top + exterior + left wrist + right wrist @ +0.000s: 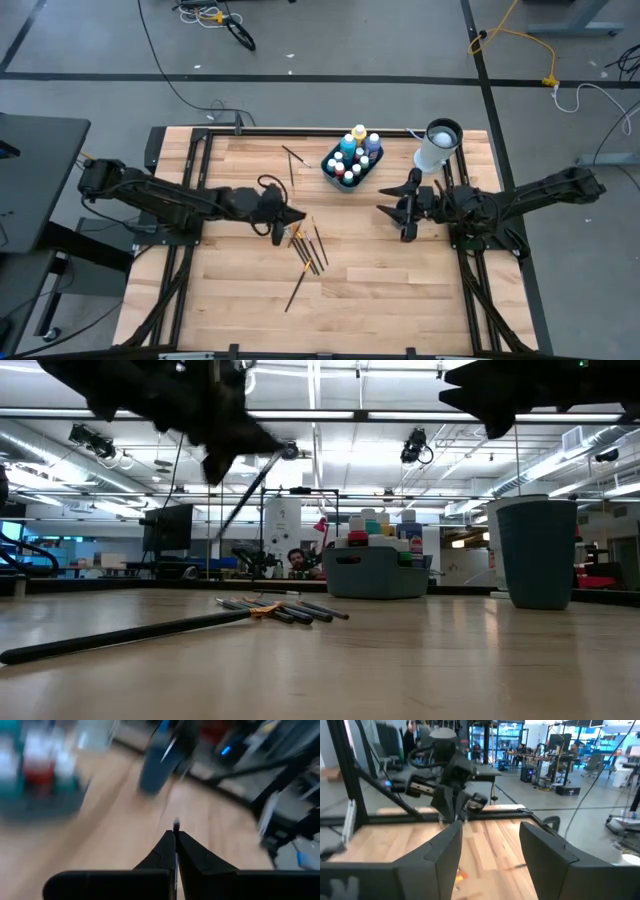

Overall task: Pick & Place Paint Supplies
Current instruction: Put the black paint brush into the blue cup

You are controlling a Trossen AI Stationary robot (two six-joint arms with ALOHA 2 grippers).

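Note:
Several paint bottles stand in a dark bin (352, 162) (378, 575) at the far middle of the table. Several thin brushes (312, 250) (285, 610) lie loose on the wood at the centre. Two more brushes lie left of the bin, and a long one (120, 635) lies nearer the front. My left gripper (297, 214) (176, 834) hovers above the loose brushes, shut on one thin brush (250, 495). My right gripper (393, 208) (490, 855) stands open in the air to the right, with nothing between its fingers. My left gripper pinches a thin brush between the free ends of its two fingers (167, 847); the brush's end (176, 824) pokes out just past them. The fingers come nearly level from the table's left. The brush (230, 520) is lifted clear and slants down below the gripper.
A tall white cylinder with a dark top (438, 146) (537, 550) stands right of the bin, near the right arm. A black frame (300, 131) borders the wooden top. There is bare wood at the near side (380, 290).

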